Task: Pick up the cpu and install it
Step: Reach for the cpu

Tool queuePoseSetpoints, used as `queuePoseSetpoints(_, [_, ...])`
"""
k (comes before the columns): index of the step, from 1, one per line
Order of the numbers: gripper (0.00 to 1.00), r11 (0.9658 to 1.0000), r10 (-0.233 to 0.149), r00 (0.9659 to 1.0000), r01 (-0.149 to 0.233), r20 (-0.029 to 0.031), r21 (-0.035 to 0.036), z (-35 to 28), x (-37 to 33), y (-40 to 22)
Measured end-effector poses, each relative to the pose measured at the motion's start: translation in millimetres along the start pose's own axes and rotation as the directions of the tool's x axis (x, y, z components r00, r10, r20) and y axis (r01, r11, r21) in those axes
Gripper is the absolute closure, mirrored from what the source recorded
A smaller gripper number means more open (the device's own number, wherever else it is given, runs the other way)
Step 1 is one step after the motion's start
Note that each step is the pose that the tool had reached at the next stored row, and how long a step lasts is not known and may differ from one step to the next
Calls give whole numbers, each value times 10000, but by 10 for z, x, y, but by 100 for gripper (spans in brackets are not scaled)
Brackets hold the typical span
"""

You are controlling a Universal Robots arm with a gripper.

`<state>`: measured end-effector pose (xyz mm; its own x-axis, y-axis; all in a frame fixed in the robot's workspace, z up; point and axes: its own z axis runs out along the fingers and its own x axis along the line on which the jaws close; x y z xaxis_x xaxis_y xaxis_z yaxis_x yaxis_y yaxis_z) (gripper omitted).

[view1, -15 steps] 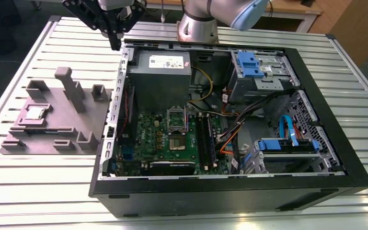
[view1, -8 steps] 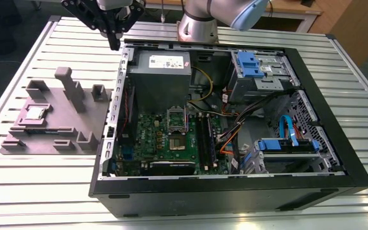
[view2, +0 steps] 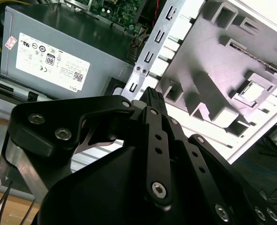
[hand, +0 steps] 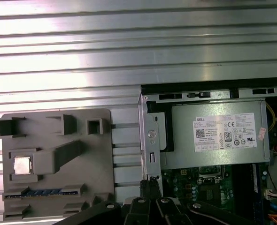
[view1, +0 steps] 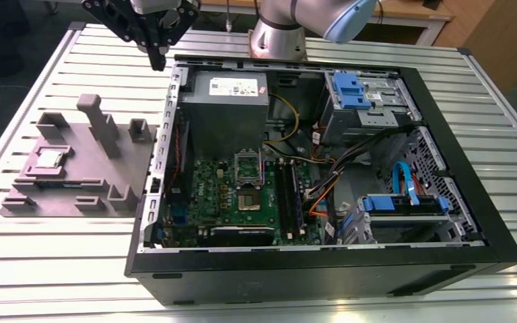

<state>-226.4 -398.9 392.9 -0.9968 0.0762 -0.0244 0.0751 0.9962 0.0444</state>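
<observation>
Nearest to you, the open computer case (view1: 312,266) is lying in the exterior view's lower part. At middle left, the cpu (view1: 50,159) is sitting in the grey holder (view1: 88,165). Farther, upper left, the gripper (view1: 158,64) is hanging clenched, grasping nothing.

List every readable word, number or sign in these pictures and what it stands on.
On the power supply, the white label: fine print and round marks, mostly too small to quote reliably.
Beside it, a pink sticker: blurred.
On the cpu: nothing legible.
</observation>
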Motion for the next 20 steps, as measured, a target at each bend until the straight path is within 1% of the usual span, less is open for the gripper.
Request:
queuePoseSetpoints(7, [90, 10000, 0, 10000, 0, 0, 0, -1, 20, -2])
queuePoseSetpoints(20, [90, 10000, 0, 10000, 0, 0, 0, -2, 137, -10])
